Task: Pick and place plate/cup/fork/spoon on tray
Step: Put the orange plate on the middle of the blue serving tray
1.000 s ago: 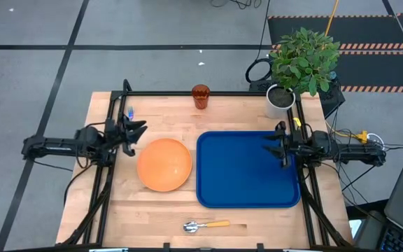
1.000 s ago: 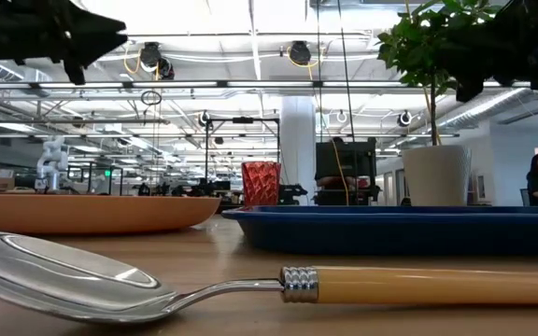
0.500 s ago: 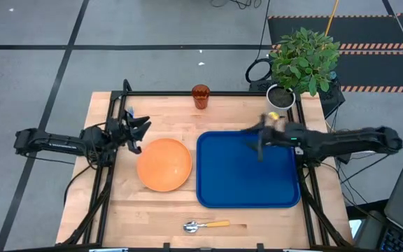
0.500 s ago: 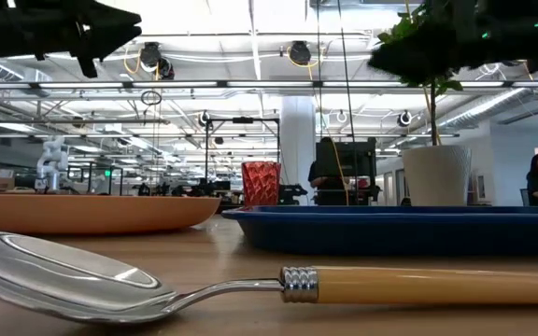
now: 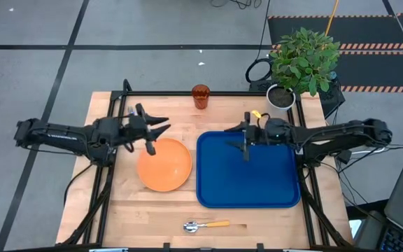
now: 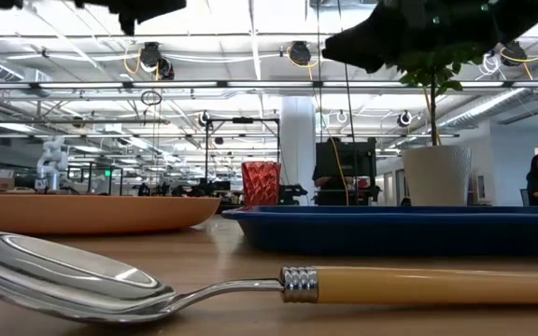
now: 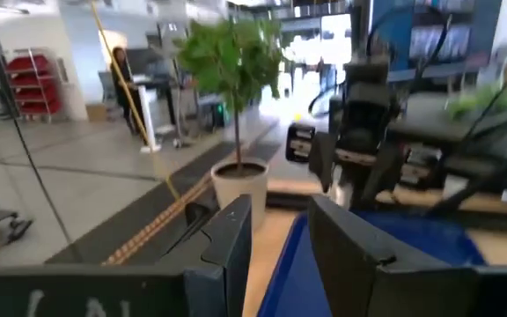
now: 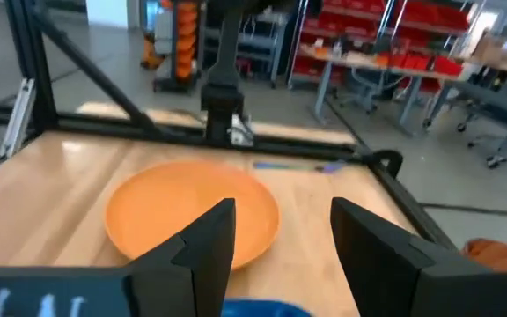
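Note:
The orange plate (image 5: 164, 164) lies flat on the table left of the dark-blue tray (image 5: 247, 183). The reddish cup (image 5: 200, 96) stands at the far edge. The spoon (image 5: 205, 225) lies near the front edge. The light-blue fork (image 8: 297, 165) lies at the far left, beyond the plate. My left gripper (image 5: 158, 135) is open and empty above the plate's far-left rim. My right gripper (image 5: 244, 138) is open and empty above the tray's far-left part. The two grippers face each other.
A white pot with a green plant (image 5: 301, 63) stands at the far right corner, beyond the tray. Black frame rails (image 5: 187, 93) run along the table's far and side edges. Bare wood shows between the plate and the spoon.
My right gripper has swung from the tray's right rim toward the table's left, out over the tray's far-left part. My left gripper has gone toward the table's right, to above the plate's far-left rim. Both stay open. The tableware has not moved.

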### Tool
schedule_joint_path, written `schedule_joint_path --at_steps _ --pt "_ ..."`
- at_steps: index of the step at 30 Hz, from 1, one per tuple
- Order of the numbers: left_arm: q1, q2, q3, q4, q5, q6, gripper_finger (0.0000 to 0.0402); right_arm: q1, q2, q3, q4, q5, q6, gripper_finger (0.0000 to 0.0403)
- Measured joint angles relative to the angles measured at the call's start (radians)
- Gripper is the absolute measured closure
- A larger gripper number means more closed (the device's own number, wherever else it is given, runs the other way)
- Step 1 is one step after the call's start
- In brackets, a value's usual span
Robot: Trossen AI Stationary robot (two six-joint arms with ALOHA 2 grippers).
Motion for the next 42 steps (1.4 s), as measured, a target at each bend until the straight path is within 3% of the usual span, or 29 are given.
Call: schedule_joint_path --at_steps 7,10,16,22,30,35,42 --pt "0.009 0.064 0.088 -0.154 -0.064 0.097 0.0284 0.016 0.021 0.139 -0.301 0.137 -0.009 0.0222" --pt "0.026 0.066 0.096 -0.212 -0.121 0.152 0.0284 0.004 0.069 0.189 -0.336 0.132 0.009 0.0222" --pt "0.057 0.057 0.100 -0.220 -0.130 0.174 0.0284 0.010 0.247 0.268 -0.345 0.185 -0.002 0.0222" --pt "0.065 0.057 0.100 -0.309 -0.130 0.167 0.0284 0.023 0.453 0.428 -0.338 0.179 0.011 0.0222" --pt "0.052 0.011 0.122 -0.374 -0.178 0.166 0.0284 0.024 0.695 0.635 -0.429 0.132 0.164 0.0222" --pt "0.023 -0.053 0.149 -0.474 -0.245 0.140 0.0284 0.014 0.781 0.708 -0.447 0.121 0.284 0.0222" --pt "-0.008 -0.155 0.150 -0.458 -0.260 0.144 0.0284 0.008 0.873 0.805 -0.520 0.075 0.328 0.0222"
